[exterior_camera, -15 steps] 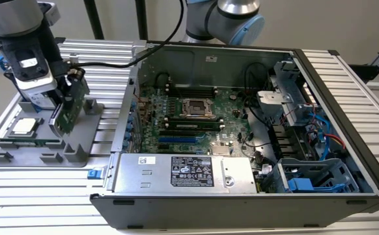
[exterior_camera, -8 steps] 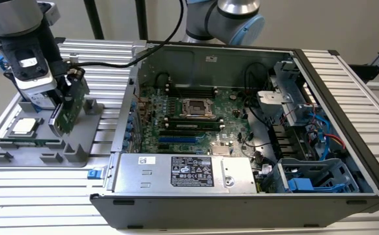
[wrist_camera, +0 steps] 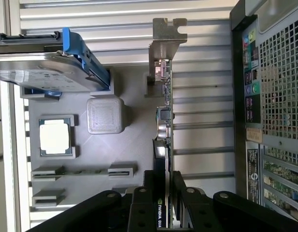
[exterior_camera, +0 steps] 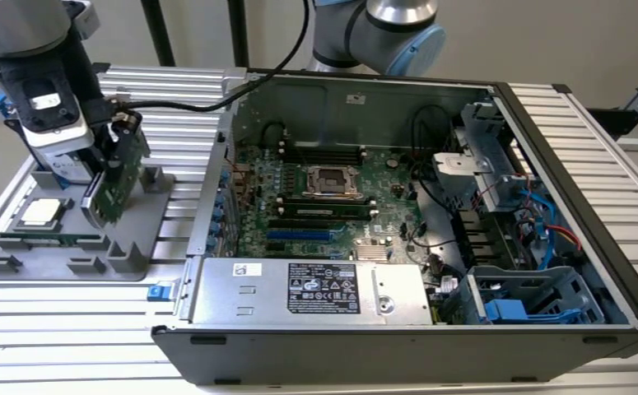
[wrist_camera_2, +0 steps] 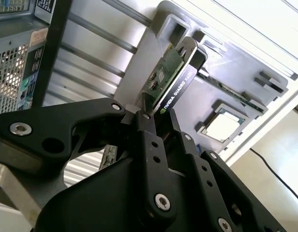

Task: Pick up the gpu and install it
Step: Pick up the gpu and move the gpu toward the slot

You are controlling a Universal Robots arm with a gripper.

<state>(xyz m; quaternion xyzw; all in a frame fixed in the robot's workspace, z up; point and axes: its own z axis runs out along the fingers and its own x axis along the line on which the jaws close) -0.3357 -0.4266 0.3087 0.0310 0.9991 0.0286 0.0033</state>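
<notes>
One card, the gpu (exterior_camera: 115, 177), hangs tilted in my claw (exterior_camera: 108, 156), which is clamped shut across its flat faces, leaving the silver bracket (wrist_camera: 168, 31) free. It's at nine o'clock in the exterior view, just over the grey tray (exterior_camera: 132, 255); I can't tell whether its lower edge clears the slot. At three o'clock the open case (exterior_camera: 407, 358) exposes the motherboard (exterior_camera: 330, 197), with bare bench (exterior_camera: 193, 148) between.

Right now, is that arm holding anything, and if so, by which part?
Yes. The end effector is shut on the gpu, pinching its two flat faces near the middle of its length.
</notes>
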